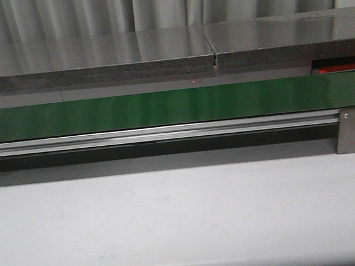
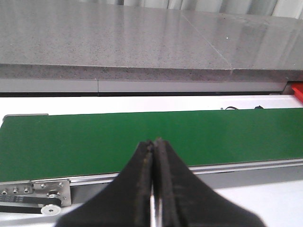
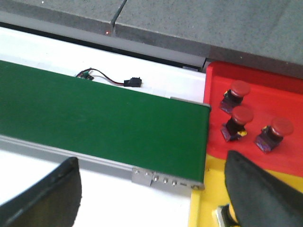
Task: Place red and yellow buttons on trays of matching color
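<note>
My left fingers (image 2: 154, 156) are pressed together w/ nothing between, over the green belt (image 2: 142, 137). My right fingers (image 3: 151, 189) are spread wide, empty. Three red buttons (image 3: 241, 116) sit on the red tray (image 3: 284, 99), just beyond my right fingertip (image 3: 260, 189); yellow tray (image 3: 208, 198) beside it.

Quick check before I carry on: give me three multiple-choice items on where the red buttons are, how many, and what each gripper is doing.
1. The red buttons sit:
A. on the green belt
B. on the red tray
C. on the grey counter

2. Red buttons on the tray:
A. one
B. three
C. five

3. The grippers are:
A. both open
B. both shut
C. left shut, right open

Answers:
1 B: they stand on the red tray past the end of the green belt.
2 B: three red caps show.
3 C: the left gripper has its fingers together; the right gripper has its fingers wide apart.
</note>
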